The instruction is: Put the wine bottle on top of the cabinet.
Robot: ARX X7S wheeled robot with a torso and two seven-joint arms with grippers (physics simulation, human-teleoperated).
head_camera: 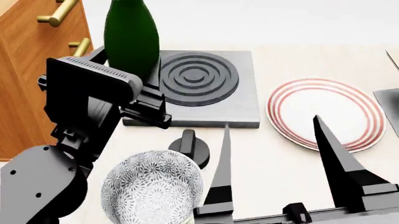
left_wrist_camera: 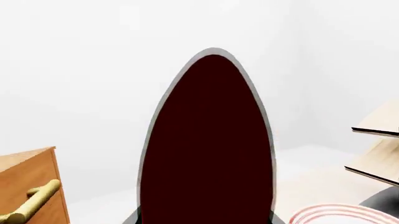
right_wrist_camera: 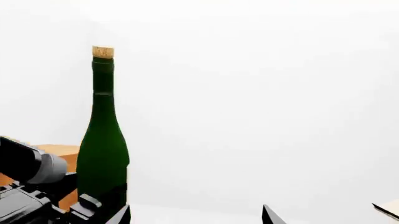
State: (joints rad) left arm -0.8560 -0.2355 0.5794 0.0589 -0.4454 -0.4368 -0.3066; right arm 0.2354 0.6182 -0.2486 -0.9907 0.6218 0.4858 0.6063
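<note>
The wine bottle (head_camera: 131,37) is dark green and upright, beside the orange-brown cabinet (head_camera: 25,70) at the left. My left gripper (head_camera: 142,95) is shut on the bottle's lower body, and its base is hidden behind the gripper. In the left wrist view the bottle (left_wrist_camera: 209,140) fills the middle between the jaws of the left gripper (left_wrist_camera: 206,220). The right wrist view shows the bottle's upper part with its tan cork (right_wrist_camera: 103,51), rising above the cabinet top (right_wrist_camera: 62,151). My right gripper (head_camera: 281,154) is open and empty, near the front.
A grey hob plate (head_camera: 243,107) with a ringed burner lies behind the bottle. A white plate with red rings (head_camera: 324,114) sits to the right. A patterned bowl (head_camera: 153,189) and a black knob (head_camera: 190,144) are in front. A pale slanted rack (left_wrist_camera: 380,140) stands at the far right.
</note>
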